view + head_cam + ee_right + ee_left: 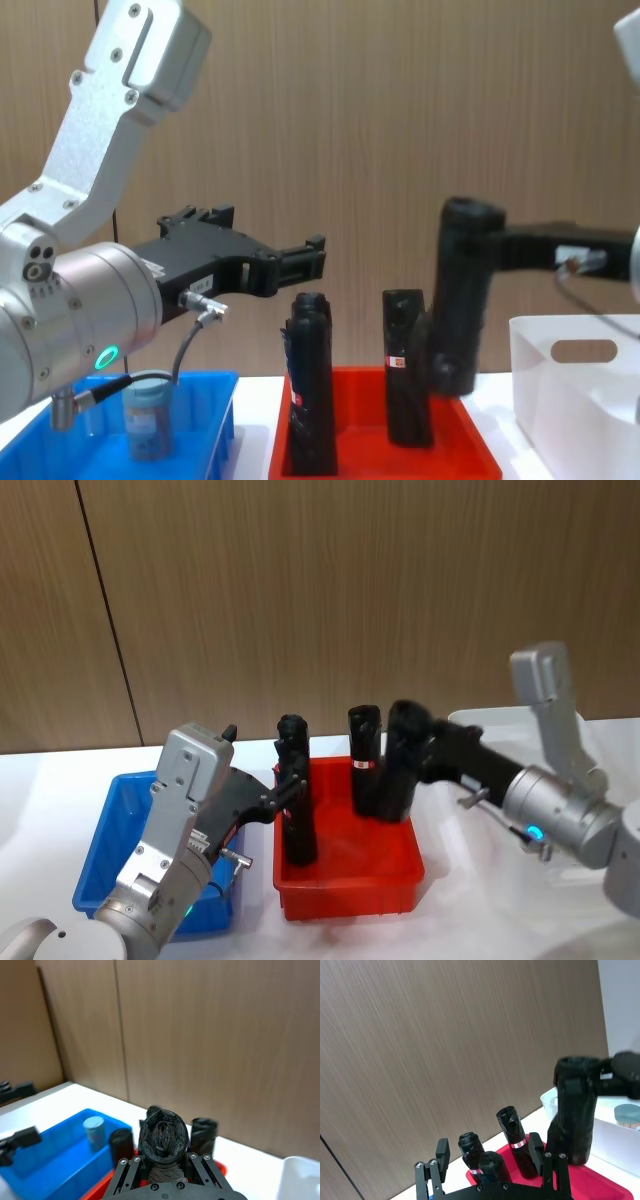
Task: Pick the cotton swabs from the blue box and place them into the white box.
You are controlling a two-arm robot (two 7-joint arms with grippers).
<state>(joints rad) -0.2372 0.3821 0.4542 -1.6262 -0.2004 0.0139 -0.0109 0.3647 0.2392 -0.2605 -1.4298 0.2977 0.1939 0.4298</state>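
Clear plastic cotton swabs [148,416] jar in blue box [215,400]: light, rigid, slippery; grip mid-body. Left claw [300,262] released; right claw [470,245] grasping black tube [458,300].

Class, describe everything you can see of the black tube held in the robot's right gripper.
The black tube is tall, matte and cylindrical, its top crumpled like rolled film. It stands nearly upright, held near its top by the right gripper, which is shut on it. Its base hangs low over the right end of the red tray, beside another black tube.

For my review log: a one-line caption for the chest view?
Right tool holds a black tube over the red tray; left tool open.
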